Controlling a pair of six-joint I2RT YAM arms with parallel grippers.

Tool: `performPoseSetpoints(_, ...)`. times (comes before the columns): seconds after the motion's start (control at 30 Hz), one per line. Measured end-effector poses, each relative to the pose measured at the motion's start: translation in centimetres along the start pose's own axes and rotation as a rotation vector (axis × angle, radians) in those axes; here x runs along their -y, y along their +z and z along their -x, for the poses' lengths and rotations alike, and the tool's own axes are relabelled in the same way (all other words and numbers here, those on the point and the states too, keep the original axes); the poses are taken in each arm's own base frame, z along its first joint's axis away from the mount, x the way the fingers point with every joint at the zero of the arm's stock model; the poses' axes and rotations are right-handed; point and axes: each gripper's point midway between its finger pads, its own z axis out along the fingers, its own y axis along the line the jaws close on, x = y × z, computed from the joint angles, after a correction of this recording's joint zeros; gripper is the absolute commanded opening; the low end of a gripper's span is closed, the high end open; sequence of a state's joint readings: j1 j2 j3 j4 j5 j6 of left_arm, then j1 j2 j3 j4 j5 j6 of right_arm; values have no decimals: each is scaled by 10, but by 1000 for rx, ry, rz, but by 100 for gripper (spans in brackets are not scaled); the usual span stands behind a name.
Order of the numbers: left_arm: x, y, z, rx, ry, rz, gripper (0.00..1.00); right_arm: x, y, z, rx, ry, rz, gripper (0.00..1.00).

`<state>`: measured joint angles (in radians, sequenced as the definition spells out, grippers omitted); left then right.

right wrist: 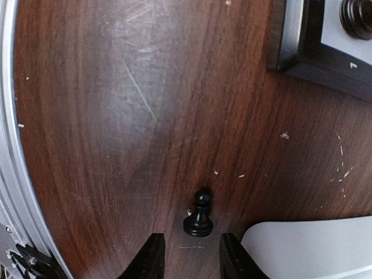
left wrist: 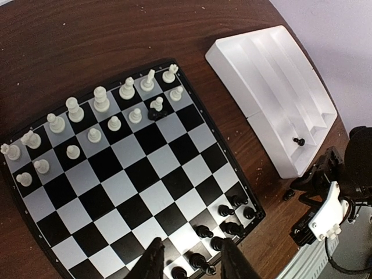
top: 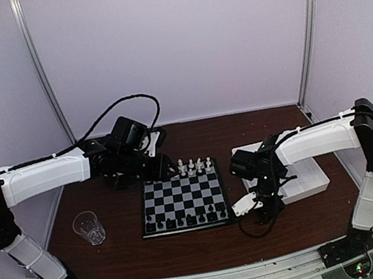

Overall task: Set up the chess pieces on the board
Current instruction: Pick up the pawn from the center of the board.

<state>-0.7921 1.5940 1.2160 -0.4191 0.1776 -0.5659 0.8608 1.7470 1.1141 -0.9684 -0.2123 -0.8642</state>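
Observation:
The board [top: 182, 199] lies mid-table. White chess pieces [top: 195, 167] fill its far rows and black ones [top: 186, 220] its near edge. The left wrist view shows the board [left wrist: 125, 189], the white pieces [left wrist: 102, 99], the black pieces [left wrist: 224, 212], and one dark piece [left wrist: 154, 113] among the white ones. My left gripper [left wrist: 192, 261] is open and empty above the board; from above it [top: 166, 166] is at the far left corner. My right gripper [right wrist: 190, 256] is open, low over the table, with a black pawn [right wrist: 199, 215] lying on its side just ahead of its fingers.
A white compartmented tray [top: 300, 178] stands right of the board and holds one black piece [left wrist: 299, 141]. A clear cup [top: 89, 227] stands at the left. The board's corner [right wrist: 302, 64] and the tray's edge [right wrist: 308, 250] flank my right gripper.

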Motion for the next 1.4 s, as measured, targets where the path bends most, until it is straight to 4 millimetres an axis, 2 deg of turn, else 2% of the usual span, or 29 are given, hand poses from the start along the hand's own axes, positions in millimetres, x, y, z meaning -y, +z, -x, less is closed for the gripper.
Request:
performPoseSetpoints(0.37,-7,2,-6,-9,-5,19,34,4,5,1,-19,61,-36,35)
performPoseSetpoints(0.53,-9,3,-8,-12,-7,25,35,4,15,2,-29,70,-20,37)
performPoseSetpoints(0.9,-9,2,-8,-8,-6,25,35,7,16,3,-37,91,-44,21)
performPoseSetpoints(1.13,-10,6,-12,-9,-6,16,35,9,14,5,-28,102,-55,17)
performPoseSetpoints(1.27,-2,14,-19,-2,-29,-66,37,10,-3,12,47,129,-54,16)
performPoseSetpoints(1.4,14,21,-26,14,-53,-168,38,25,-43,30,204,193,-71,16)
